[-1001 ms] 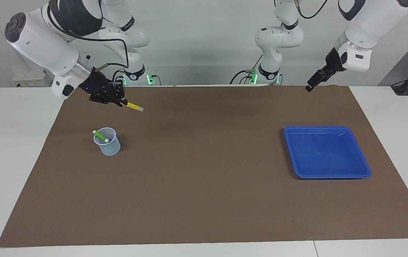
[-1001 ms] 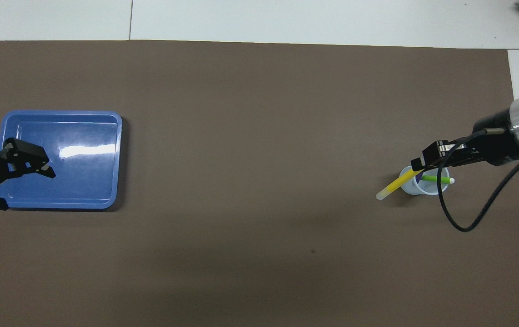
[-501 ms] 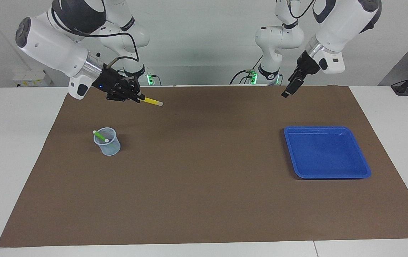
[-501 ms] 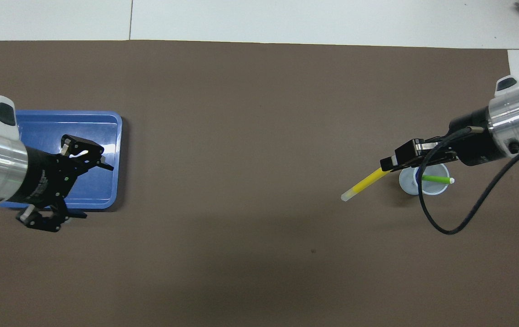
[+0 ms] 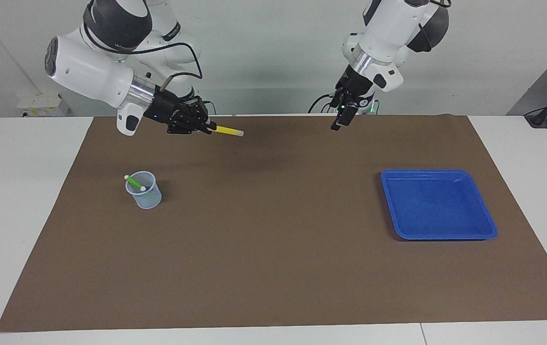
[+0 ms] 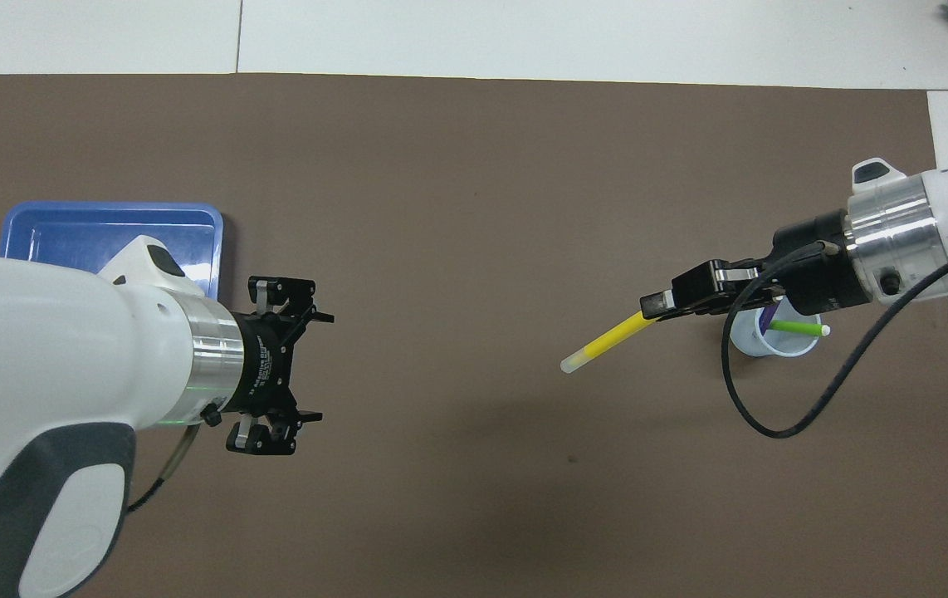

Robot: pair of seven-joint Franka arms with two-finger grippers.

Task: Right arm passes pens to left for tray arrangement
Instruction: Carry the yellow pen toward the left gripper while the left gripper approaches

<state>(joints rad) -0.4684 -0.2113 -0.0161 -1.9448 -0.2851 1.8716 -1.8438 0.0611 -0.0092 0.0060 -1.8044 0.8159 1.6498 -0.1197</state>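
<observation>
My right end effector (image 5: 205,127), raised over the brown mat (image 5: 273,268), is clenched on one end of the yellow pen (image 5: 228,131), whose pale tip points toward the left arm's end of the surface. My left end effector (image 6: 295,365) hangs released, fingers wide apart, over the mat beside the blue tray (image 5: 438,203). The green pen (image 5: 134,182) and the purple pen (image 6: 767,319) stand in the translucent cup (image 5: 145,192), well apart from the tray.
</observation>
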